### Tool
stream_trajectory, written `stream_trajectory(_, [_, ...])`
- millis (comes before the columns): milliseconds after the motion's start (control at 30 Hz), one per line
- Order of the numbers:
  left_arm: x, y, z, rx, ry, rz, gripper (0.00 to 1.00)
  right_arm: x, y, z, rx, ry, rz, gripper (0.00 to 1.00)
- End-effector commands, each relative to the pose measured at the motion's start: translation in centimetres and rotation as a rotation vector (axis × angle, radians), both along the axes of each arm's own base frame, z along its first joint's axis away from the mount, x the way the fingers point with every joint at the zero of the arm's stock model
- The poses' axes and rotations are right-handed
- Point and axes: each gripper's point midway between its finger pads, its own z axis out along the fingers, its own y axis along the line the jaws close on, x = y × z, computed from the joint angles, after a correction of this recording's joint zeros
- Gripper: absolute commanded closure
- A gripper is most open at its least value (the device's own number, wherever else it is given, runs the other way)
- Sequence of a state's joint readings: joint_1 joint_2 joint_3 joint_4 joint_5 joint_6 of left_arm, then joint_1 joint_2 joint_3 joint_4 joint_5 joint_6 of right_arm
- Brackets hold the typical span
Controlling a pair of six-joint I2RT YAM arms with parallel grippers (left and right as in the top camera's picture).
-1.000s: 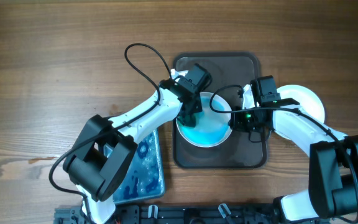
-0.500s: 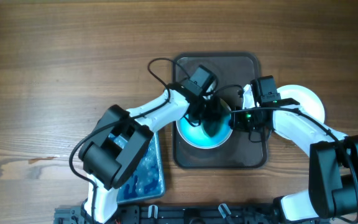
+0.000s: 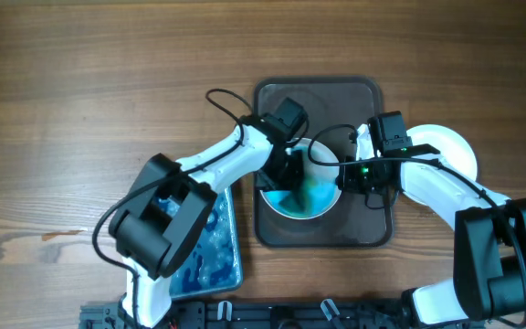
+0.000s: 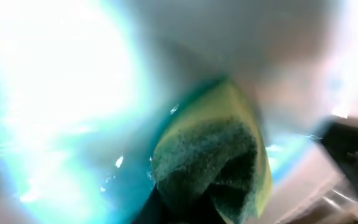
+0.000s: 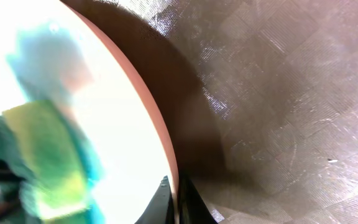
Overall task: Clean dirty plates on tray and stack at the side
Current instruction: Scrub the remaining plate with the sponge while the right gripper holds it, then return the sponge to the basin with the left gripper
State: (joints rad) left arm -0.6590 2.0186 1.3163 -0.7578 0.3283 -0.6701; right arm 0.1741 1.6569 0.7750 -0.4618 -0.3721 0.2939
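The plate (image 3: 301, 203) sits on the central tray (image 3: 318, 96), its right rim pinched by the right gripper (image 3: 343, 175) while the left gripper (image 3: 289, 172) clenches a sponge (image 4: 207, 155) on it, so a hard scrub could wrench the rim free.

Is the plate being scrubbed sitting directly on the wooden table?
No, the plate rests on the dark tray, which lies on the table.

Round white plate (image 3: 304, 194), smeared blue w/ suds, on dark tray (image 3: 322, 91); rim nipped btwn right fingers (image 5: 164, 198). Green-yellow sponge (image 4: 211, 155), folded, clamped in left fingers (image 4: 163, 210), against plate face. Clean plate (image 3: 452, 146) flat, near, outboard of right fingers.
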Motion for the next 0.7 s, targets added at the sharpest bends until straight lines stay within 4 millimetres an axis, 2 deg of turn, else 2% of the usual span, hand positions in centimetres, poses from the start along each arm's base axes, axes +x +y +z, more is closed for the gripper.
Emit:
stream_trajectory(0, [3.4, 9.7, -2.1, 0.445, -0.178, 0.067, 0.96, -1.4, -1.7, -2.4, -0.091, 0.063, -0.025, 0.96])
stream_trajectory(100, [5.0, 12.1, -1.0, 0.569, -0.274, 0.082, 0.96, -1.4, -1.7, -2.4, -0.089, 0.069, -0.041, 0.96])
stream_trajectory(200, [5.8, 12.5, 0.1, 0.594, -0.32, 0.092, 0.96, -1.4, -1.7, -2.4, -0.089, 0.07, -0.041, 0.96])
stream_trajectory(267, [5.8, 11.5, 0.7, 0.548, -0.311, 0.094, 0.96, -1.4, -1.7, -2.4, -0.089, 0.07, -0.041, 0.96])
stream_trajectory(433, [5.6, 7.0, 3.7, 0.311, -0.274, 0.093, 0.96, -1.4, -1.7, -2.4, -0.089, 0.07, -0.041, 0.96])
stream_trajectory(567, [4.8, 3.3, 7.9, 0.058, -0.233, 0.082, 0.96, -1.5, -1.7, -2.4, -0.089, 0.071, -0.041, 0.96])
stream_trajectory(633, [4.4, 2.8, 10.4, -0.031, -0.233, 0.089, 0.96, -1.5, -1.7, -2.4, -0.089, 0.072, -0.041, 0.96])
stream_trajectory(667, [4.3, 3.3, 11.6, -0.05, -0.24, 0.1, 0.96, -1.5, -1.7, -2.4, -0.089, 0.072, -0.041, 0.96])
